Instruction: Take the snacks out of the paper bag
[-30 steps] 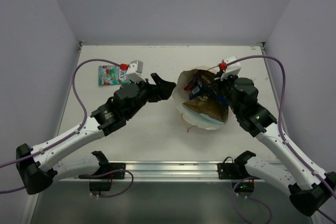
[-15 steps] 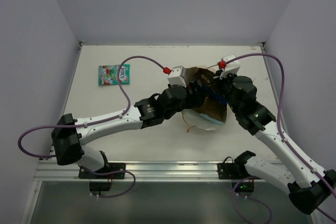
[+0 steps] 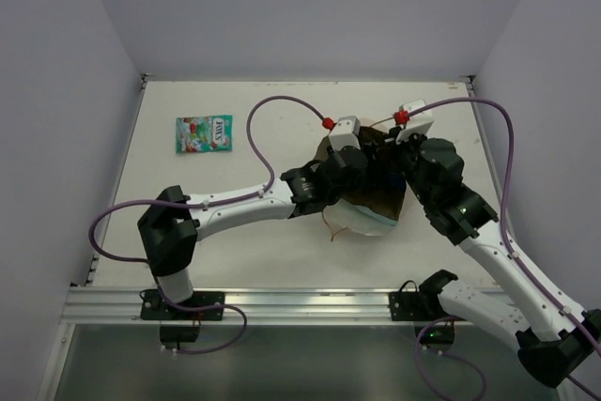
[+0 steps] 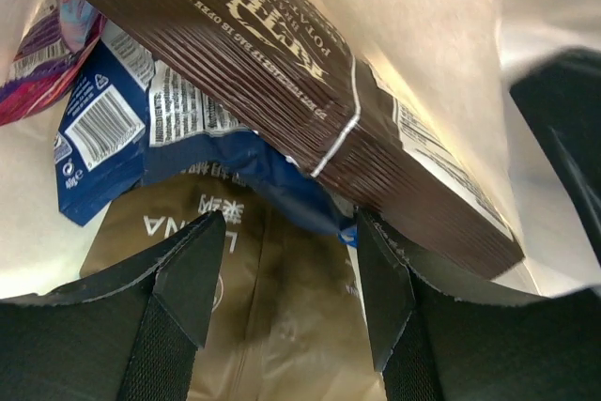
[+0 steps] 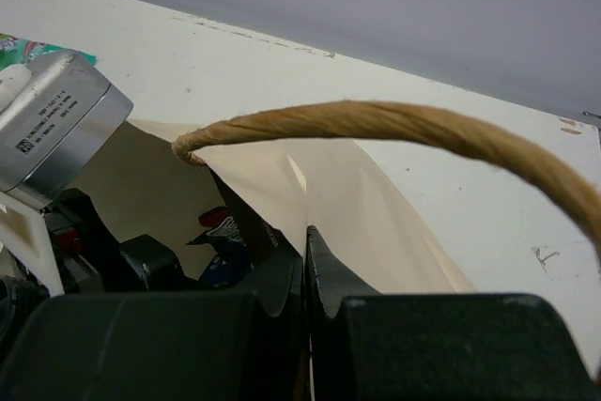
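Note:
The cream paper bag (image 3: 362,218) lies open at table centre-right. My left gripper (image 4: 291,274) is open inside the bag, jaws on either side of an olive-brown packet (image 4: 272,326). Above it lie a blue-white packet (image 4: 141,129), a dark brown-white packet (image 4: 282,72) and a purple packet (image 4: 42,53). My right gripper (image 5: 308,274) is shut on the bag's rim (image 5: 329,194), under the brown cord handle (image 5: 394,124). The green-red packet (image 3: 204,133) lies flat on the table at far left. The blue-red packet is not clearly visible.
The left arm (image 3: 235,208) stretches across the table's middle into the bag mouth. Its wrist camera housing (image 5: 52,124) shows in the right wrist view. Grey walls close in the table's left, far and right sides.
My left arm has swung right from the table's middle and pushed its gripper into the bag mouth. My right gripper has kept its hold on the bag's rim.

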